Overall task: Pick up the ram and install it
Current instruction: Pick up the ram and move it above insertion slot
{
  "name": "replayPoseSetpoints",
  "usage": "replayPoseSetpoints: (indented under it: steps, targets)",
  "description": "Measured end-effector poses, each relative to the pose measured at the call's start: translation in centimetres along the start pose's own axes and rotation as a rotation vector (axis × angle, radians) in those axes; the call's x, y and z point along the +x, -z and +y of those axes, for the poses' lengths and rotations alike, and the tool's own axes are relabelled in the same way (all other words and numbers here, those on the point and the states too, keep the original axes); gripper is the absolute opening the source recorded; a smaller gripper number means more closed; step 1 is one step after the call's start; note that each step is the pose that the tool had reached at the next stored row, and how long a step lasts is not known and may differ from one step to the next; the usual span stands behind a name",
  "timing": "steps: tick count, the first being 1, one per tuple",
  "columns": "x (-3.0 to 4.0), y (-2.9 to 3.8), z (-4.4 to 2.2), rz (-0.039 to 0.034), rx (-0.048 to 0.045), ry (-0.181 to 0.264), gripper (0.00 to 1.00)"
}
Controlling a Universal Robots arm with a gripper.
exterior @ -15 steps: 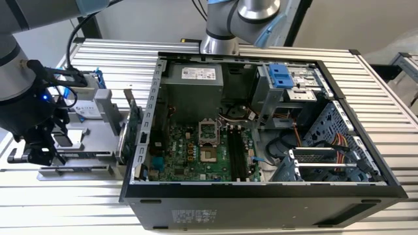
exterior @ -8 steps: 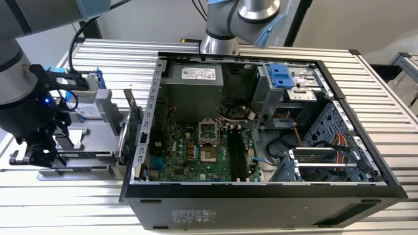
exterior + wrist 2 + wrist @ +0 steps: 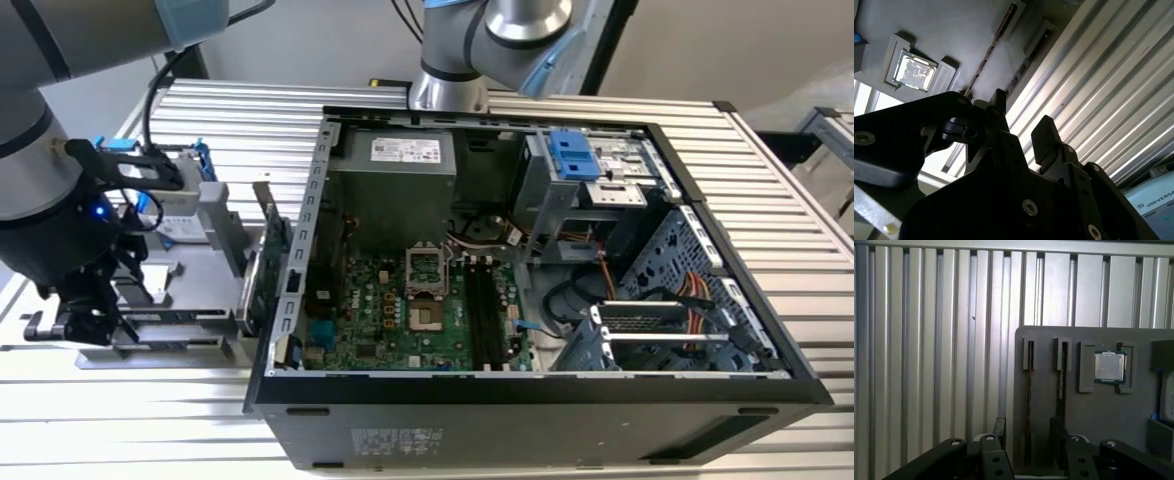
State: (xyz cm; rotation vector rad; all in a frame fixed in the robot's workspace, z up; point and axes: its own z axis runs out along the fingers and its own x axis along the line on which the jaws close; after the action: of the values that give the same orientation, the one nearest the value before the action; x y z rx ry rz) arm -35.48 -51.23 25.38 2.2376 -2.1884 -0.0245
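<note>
The ram (image 3: pixel 1029 390) stands on edge in a slot of the grey parts tray (image 3: pixel 1094 415), seen as a thin dark strip in both wrist views (image 3: pixel 990 52). My gripper (image 3: pixel 1027 432) is open, and one finger (image 3: pixel 999 429) lies on each side of the stick without touching it. A second similar stick (image 3: pixel 1060 380) stands in the neighbouring slot. In the exterior view my gripper (image 3: pixel 74 322) hangs low over the tray (image 3: pixel 174 300), on the exterior view's left of the open computer case (image 3: pixel 534 400). The motherboard's long memory slots (image 3: pixel 483 315) lie inside the case.
A processor chip (image 3: pixel 1109 366) sits in a tray pocket beside the sticks. A green expansion card (image 3: pixel 274 250) stands between tray and case. A drive in blue rails (image 3: pixel 180 215) rests at the tray's back. Ribbed metal tabletop (image 3: pixel 929 365) surrounds everything; a second arm's base (image 3: pixel 447 85) stands behind the case.
</note>
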Motion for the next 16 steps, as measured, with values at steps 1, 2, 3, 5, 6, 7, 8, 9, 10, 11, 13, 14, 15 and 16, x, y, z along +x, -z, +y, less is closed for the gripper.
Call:
replayPoseSetpoints:
  steps: [1, 2, 3, 5, 6, 7, 8, 9, 10, 11, 13, 14, 15, 16]
  targets:
    - [0.00, -0.07, 0.00, 0.0000, 0.0000, 0.000, 1.00]
    - [0.00, -0.13, 0.00, 0.0000, 0.0000, 0.000, 1.00]
    - [0.00, -0.20, -0.01, 0.0000, 0.0000, 0.000, 1.00]
    - [0.00, -0.34, -0.01, 0.0000, 0.0000, 0.001, 1.00]
    - [0.00, -0.41, -0.01, 0.0000, 0.0000, 0.002, 1.00]
    - [0.00, -0.47, -0.01, 0.0000, 0.0000, 0.003, 1.00]
    - [0.00, -0.53, -0.01, 0.0001, 0.0000, 0.005, 1.00]
    - [0.00, -0.60, -0.01, 0.0001, 0.0000, 0.006, 1.00]
    - [0.00, -0.66, -0.01, 0.0001, 0.0000, 0.007, 1.00]
    - [0.00, -0.72, -0.01, 0.0002, -0.0001, 0.008, 1.00]
    - [0.00, -0.84, -0.02, 0.0002, 0.0000, 0.011, 1.00]
    - [0.00, -0.90, -0.02, 0.0002, 0.0000, 0.012, 1.00]
    - [0.00, -0.95, -0.02, 0.0003, 0.0000, 0.013, 1.00]
    - [0.00, -1.01, -0.02, 0.0003, -0.0001, 0.013, 1.00]
